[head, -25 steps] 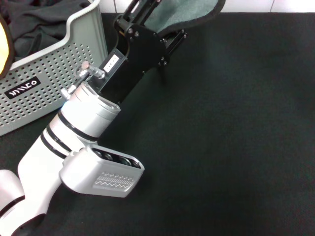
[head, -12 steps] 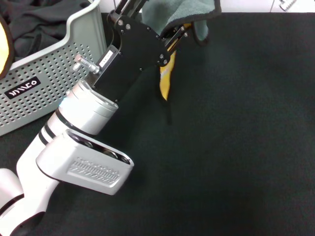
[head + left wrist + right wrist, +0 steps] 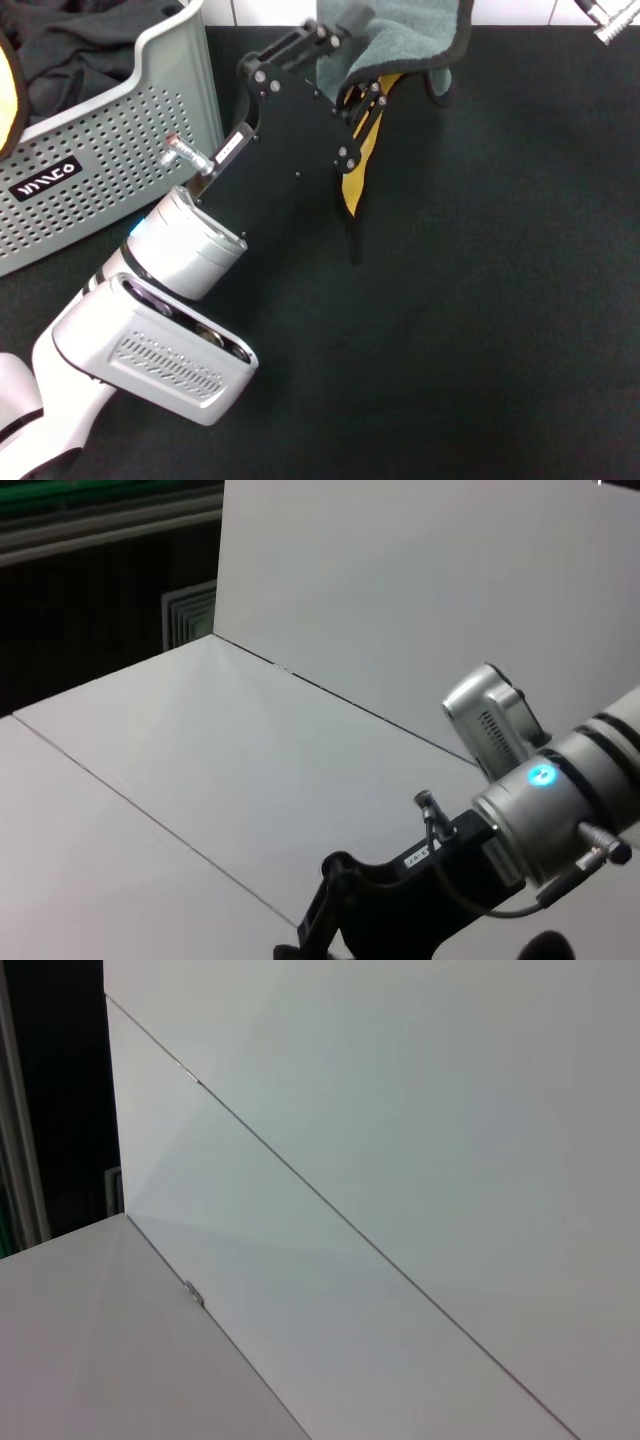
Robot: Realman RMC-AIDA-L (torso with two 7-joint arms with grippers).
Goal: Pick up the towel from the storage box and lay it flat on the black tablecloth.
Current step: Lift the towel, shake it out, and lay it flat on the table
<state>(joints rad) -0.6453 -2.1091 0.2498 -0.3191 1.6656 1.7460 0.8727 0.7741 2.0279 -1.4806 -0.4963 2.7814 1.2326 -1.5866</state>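
Note:
My left gripper [image 3: 364, 96] is closing on the towel [image 3: 405, 38] at the far middle of the head view, just right of the storage box [image 3: 120, 140]. The towel's grey face is up. A yellow fold with black trim [image 3: 356, 180] hangs down from the fingers above the black tablecloth [image 3: 480, 300]. The towel's far part is cut off by the head view's edge. Of my right arm, only a metal pin [image 3: 606, 20] shows at the far right corner. In the left wrist view the right arm [image 3: 545, 800] and its black gripper body [image 3: 400, 900] hang against white walls.
A dark charcoal cloth [image 3: 80, 40] lies inside the box, with a bit of yellow cloth [image 3: 8, 90] at its left rim. The box carries a black label [image 3: 42, 178]. My left forearm [image 3: 170, 270] slants across the near left of the cloth.
My left gripper has barely moved and is now closing on the towel just right of the box. A yellow fold has dropped below the fingers. The right arm's pin has come into view at the far right.

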